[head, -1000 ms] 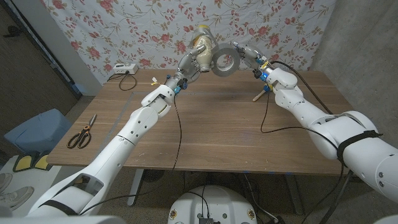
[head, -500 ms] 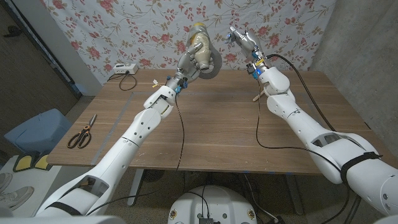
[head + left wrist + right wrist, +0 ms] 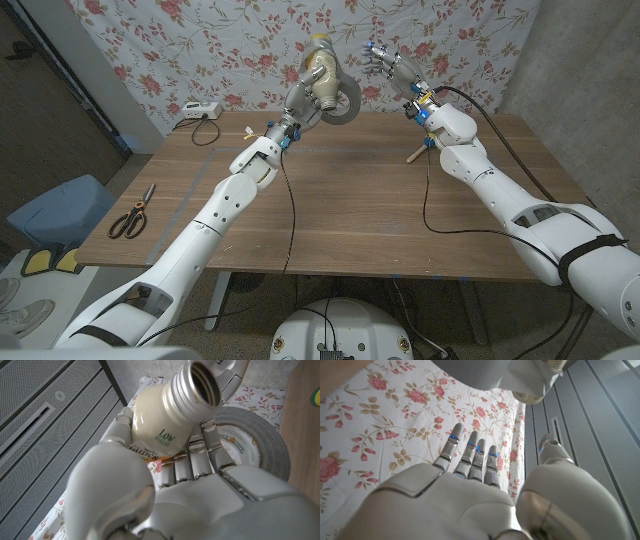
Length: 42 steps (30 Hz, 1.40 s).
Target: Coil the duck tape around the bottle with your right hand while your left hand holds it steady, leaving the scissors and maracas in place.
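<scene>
1. The bottle [image 3: 322, 68] is gripped aloft by the left hand [image 3: 306, 98], with the duct tape roll [image 3: 346, 102] hanging beside it.
2. The right hand [image 3: 387, 68] is raised nearby, fingers spread, nothing held.
3. Scissors [image 3: 132, 213] are left on the bench [image 3: 340, 210].

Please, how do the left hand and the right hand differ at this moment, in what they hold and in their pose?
The left hand grips the bottle, with the tape roll hanging beside it; the right hand holds nothing. The left hand's fingers curl around the bottle; the right hand's fingers are spread apart and free. Both hands are raised well above the table, near each other.
</scene>
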Tool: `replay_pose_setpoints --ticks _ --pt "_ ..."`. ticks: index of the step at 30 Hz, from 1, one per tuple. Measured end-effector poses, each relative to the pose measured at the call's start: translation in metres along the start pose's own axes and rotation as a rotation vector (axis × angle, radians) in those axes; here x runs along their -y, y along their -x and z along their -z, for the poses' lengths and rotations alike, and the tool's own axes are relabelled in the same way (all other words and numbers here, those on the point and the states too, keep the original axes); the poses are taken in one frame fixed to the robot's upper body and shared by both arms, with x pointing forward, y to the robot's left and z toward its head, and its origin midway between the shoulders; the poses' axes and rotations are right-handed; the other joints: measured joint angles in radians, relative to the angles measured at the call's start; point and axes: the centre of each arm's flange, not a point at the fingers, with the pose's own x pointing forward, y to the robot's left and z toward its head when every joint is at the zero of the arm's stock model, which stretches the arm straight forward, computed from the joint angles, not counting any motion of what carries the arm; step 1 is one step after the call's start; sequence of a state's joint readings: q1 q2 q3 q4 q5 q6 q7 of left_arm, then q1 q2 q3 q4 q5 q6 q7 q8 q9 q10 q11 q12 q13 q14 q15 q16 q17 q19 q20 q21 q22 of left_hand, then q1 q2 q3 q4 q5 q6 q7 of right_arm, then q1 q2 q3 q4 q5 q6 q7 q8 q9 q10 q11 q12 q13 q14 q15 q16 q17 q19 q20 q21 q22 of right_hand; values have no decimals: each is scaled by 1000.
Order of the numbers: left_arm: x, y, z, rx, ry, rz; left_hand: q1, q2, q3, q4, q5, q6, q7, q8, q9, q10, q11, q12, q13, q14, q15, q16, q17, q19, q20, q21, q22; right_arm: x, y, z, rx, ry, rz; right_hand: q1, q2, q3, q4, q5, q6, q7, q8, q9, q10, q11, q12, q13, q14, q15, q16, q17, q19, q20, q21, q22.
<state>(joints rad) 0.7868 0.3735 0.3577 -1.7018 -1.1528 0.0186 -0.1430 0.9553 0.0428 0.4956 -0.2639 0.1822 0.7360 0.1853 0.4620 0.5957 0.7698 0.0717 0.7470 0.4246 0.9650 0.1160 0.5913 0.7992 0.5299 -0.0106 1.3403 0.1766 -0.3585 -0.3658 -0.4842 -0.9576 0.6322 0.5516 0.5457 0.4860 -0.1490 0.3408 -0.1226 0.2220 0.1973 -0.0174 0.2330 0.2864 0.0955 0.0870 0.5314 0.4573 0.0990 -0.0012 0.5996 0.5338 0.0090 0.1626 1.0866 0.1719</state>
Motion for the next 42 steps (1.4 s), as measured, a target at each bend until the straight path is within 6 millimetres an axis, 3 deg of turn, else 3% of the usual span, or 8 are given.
replay_pose_setpoints --ticks 5,11,15,22,28,31,38,42 --pt "1 1 -2 -1 -6 3 0 0 0 0 0 0 0 -3 0 0 0 0 0 0 0 -3 0 0 0 0 0 7 -2 9 -102 4 -139 8 -22 -60 -16 36 -98 5 -38 -37 -112 13 -92 -45 -109 21 -96 -74 -61 12 -78 -5" --pt "1 0 -4 -6 -11 4 0 0 0 0 -1 0 0 -2 -1 3 3 0 0 0 0 -8 1 0 0 0 0 0 -1 10 -200 33 -367 105 -3 -68 -35 63 -121 3 -38 -57 -147 -7 -138 -71 -173 25 -152 -121 -80 14 -132 -5" --pt "0 -2 -5 -12 -12 1 0 0 0 0 -2 0 0 -2 1 3 3 0 0 2 2 -9 5 0 0 0 0 -1 -1 6 -235 46 -479 121 -13 -83 -36 72 -124 0 -33 -59 -151 -12 -150 -82 -193 44 -171 -142 -104 14 -163 -4" --pt "-4 -5 -5 -18 -13 -5 0 0 0 0 -2 0 0 -2 4 4 4 0 0 7 -3 -19 9 0 0 6 0 -8 1 7 -287 58 -599 133 -26 -113 -34 92 -142 18 -32 -64 -149 -6 -154 -92 -176 68 -171 -160 -104 13 -183 -5" --pt "-5 -8 -3 -23 -9 -9 0 0 0 0 -2 0 0 -2 5 4 4 0 0 7 -4 -19 9 0 0 6 0 -7 1 8 -349 113 -596 166 -17 -140 -32 119 -219 14 -51 -73 -190 -8 -197 -109 -178 54 -193 -183 -89 -2 -215 -5" --pt "-5 -9 -2 -28 -5 -4 0 0 0 0 -2 0 0 -3 5 4 4 0 0 11 0 -24 9 0 0 6 0 -16 -1 0 -350 171 -604 169 -14 -150 -21 127 -246 25 -52 -77 -191 -2 -203 -116 -167 50 -193 -188 -83 -8 -225 -4" --pt "-4 -11 1 -30 -3 -3 0 0 0 0 -3 0 0 -4 5 4 4 0 0 13 -2 -28 16 0 0 10 0 -30 -9 -9 -390 273 -547 129 -4 -206 15 138 -220 86 -30 -82 -115 58 -198 -138 -69 81 -166 -202 -29 37 -246 -2" --pt "-4 -11 2 -31 -6 -6 0 0 0 0 -3 0 0 -7 9 4 4 1 0 13 -2 -34 21 0 0 10 0 -41 -14 -15 -405 319 -549 108 -2 -235 22 149 -194 113 -19 -82 -75 75 -198 -153 -19 99 -158 -215 -10 42 -266 -2"
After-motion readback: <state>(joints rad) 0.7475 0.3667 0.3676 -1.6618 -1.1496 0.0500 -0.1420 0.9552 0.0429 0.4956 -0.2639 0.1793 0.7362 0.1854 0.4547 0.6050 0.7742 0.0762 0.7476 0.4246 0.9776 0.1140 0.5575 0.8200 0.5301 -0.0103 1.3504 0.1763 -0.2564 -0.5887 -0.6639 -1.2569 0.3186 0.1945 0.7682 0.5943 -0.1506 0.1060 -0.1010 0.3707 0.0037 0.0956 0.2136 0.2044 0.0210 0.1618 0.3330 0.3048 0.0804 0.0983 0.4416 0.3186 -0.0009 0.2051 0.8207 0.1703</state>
